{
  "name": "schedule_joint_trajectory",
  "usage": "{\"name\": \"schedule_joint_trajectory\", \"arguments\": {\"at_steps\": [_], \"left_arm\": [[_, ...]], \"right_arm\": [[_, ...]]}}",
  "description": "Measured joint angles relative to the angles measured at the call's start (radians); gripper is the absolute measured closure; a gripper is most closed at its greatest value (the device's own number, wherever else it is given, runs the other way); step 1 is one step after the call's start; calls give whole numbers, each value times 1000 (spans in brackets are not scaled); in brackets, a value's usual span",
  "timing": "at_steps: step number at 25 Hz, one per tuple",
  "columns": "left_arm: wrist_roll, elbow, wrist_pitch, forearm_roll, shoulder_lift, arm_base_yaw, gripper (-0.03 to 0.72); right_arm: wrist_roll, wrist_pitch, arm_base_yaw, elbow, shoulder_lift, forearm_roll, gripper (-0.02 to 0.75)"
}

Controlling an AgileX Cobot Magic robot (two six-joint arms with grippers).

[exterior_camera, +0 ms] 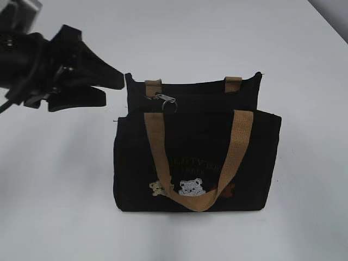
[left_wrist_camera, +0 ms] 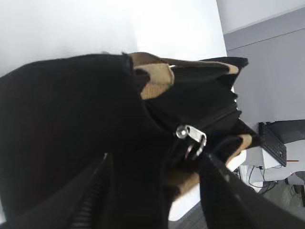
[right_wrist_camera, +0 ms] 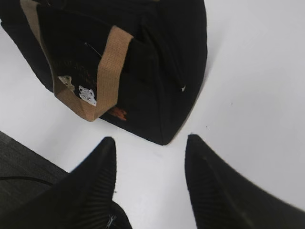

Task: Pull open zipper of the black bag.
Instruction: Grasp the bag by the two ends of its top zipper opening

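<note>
A: Where is the small silver metal zipper pull (exterior_camera: 165, 99) being seen?

B: At the left end of the black fabric tote bag (exterior_camera: 196, 163), upright on the white table (exterior_camera: 60, 179). It is being approached by the left gripper (exterior_camera: 106, 87), jaws parted, nothing held.

A: And the right gripper (right_wrist_camera: 150, 162)?

B: Being kept back, open, empty, probably so the bag is left clear

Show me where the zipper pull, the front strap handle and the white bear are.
zipper pull (exterior_camera: 166, 99): exterior view, on the silver tab.
front strap handle (exterior_camera: 235, 152): exterior view, on its right tan band.
white bear (exterior_camera: 192, 187): exterior view, on the embroidered patch's middle.
</note>
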Motion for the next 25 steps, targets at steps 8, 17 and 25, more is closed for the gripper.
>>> {"name": "schedule_joint_trajectory", "arguments": {"at_steps": [8,17,25], "left_arm": [[-11,-197,-8,30,247,-53,254],[-25,-314,27,47,383,-56,503],[-22,-320,49,75,381,-56,656]], "right_arm": [[-230,-53,2,-167,268,121,367],[-469,-152,175,-314,527,223,367],[-531,-174,337,-486,795,225,367]]}}
